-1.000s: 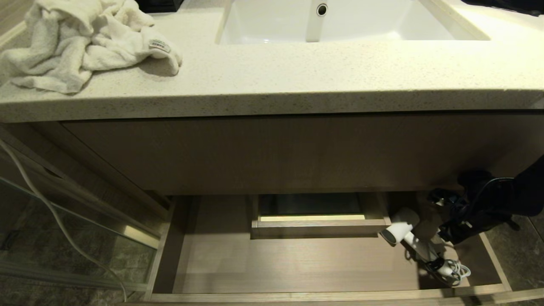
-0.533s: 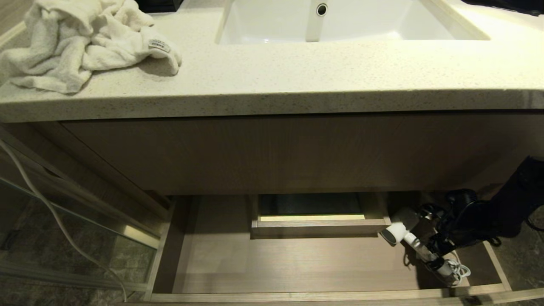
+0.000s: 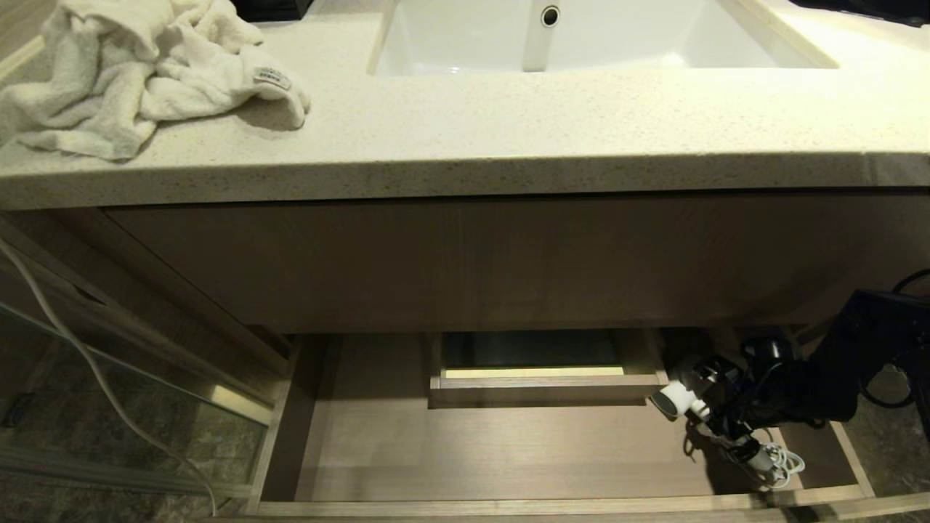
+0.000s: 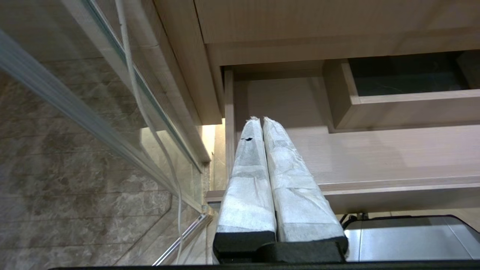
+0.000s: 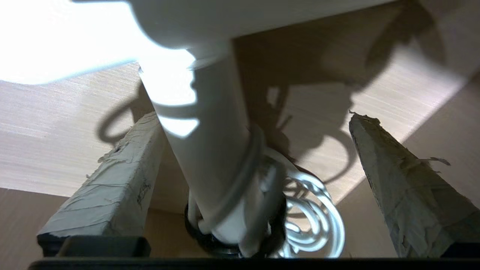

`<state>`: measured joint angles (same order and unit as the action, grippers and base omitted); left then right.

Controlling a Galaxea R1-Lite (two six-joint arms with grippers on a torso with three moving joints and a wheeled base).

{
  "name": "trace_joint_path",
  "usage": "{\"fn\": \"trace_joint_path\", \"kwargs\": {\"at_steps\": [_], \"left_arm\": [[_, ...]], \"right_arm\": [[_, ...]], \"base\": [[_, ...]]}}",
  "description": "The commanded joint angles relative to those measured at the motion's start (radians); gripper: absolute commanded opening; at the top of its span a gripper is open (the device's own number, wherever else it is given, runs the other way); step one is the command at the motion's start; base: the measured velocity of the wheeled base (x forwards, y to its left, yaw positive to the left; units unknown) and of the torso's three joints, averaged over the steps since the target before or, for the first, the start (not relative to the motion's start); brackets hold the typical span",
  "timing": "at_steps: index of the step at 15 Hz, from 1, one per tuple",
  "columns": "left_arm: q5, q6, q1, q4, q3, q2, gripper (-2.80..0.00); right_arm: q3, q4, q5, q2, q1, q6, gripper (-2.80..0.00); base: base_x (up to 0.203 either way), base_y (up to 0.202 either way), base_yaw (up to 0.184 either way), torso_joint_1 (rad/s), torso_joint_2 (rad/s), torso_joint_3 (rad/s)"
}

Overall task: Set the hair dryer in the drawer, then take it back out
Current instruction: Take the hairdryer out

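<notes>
The hair dryer [image 3: 686, 398] lies in the open drawer [image 3: 508, 450] (right end) — stowing done; the right gripper [image 5: 243, 157] straddles its handle, jaws wide, gripping nothing — retrieval remains.

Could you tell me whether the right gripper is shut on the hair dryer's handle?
No, in the right wrist view the right gripper stands wide open, with the hair dryer handle lying between its fingers, one finger well apart from it.

Right tool [image 5: 258, 150] reaches low with fingers spread wide apart; left tool [image 4: 261, 123] hangs with fingers pressed together.
</notes>
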<state>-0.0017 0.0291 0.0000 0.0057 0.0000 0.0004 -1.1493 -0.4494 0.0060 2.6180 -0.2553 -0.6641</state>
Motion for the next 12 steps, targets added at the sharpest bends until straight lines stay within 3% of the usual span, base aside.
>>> {"fn": "trace_joint_path", "kwargs": {"at_steps": [1,7,8,12], "left_arm": [[0.0,0.0,0.0,0.0,0.002,0.0,-2.8],[0.0,0.0,0.0,0.0,0.002,0.001,-2.8],[0.0,0.0,0.0,0.0,0.001,0.001,-2.8],[0.0,0.0,0.0,0.0,0.002,0.001,-2.8]], "right_arm": [[-0.024,0.058,0.012,0.009,0.001,-0.015,0.0],[-0.179,0.169,0.039,0.076,0.02,-0.035,0.0],[-0.211,0.202,0.039,0.082,0.022,-0.035,-2.8],[-0.245,0.278,0.039,0.064,0.022,-0.035,-2.8]], "base": [[0.0,0.0,0.0,0.0,0.0,0.0],[0.0,0.0,0.0,0.0,0.0,0.0],[0.0,0.0,0.0,0.0,0.0,0.0],[0.0,0.0,0.0,0.0,0.0,0.0]]}}
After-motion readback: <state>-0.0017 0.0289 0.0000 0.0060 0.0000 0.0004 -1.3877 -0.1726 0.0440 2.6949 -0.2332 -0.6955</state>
